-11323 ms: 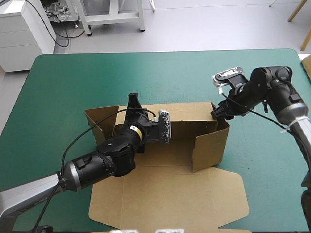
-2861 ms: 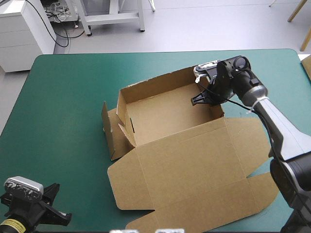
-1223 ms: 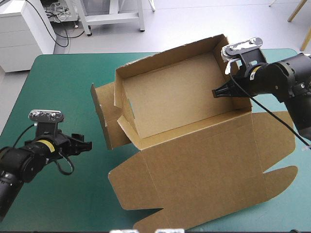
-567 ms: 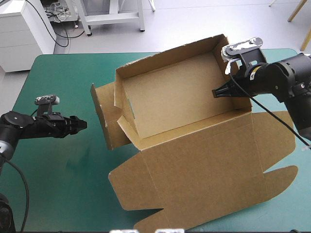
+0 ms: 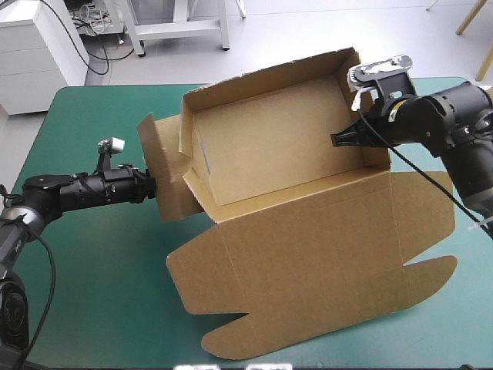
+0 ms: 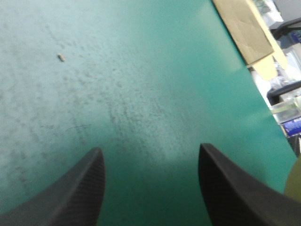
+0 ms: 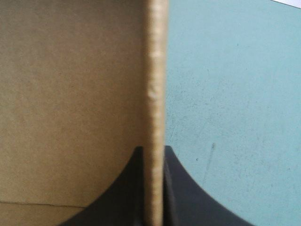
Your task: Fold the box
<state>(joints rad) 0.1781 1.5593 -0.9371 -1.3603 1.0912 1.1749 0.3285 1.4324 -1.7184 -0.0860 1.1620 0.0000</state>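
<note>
We count 1 box, 2 grippers, 1 crumb and 1 strip of board. The box is held up mid-table over the teal-green cover. Its open tray part is tilted up toward 12 o'clock, the lid panel spreads toward 5 o'clock, and a side flap sticks out at 9 o'clock.

At approx. 2 o'clock of the box, the right gripper pinches the tray's right wall. In its wrist view the black fingers sit either side of the wall's edge, all but together.

At 9 o'clock the left gripper has its tips just beside the side flap, which stands betw. it and the tray. Its fingers are spread wide over bare cover.

Ahead of it lie the crumb and, farther off by a table edge, the strip of board. We can't tell whether that strip is part of the box or separate.
</note>
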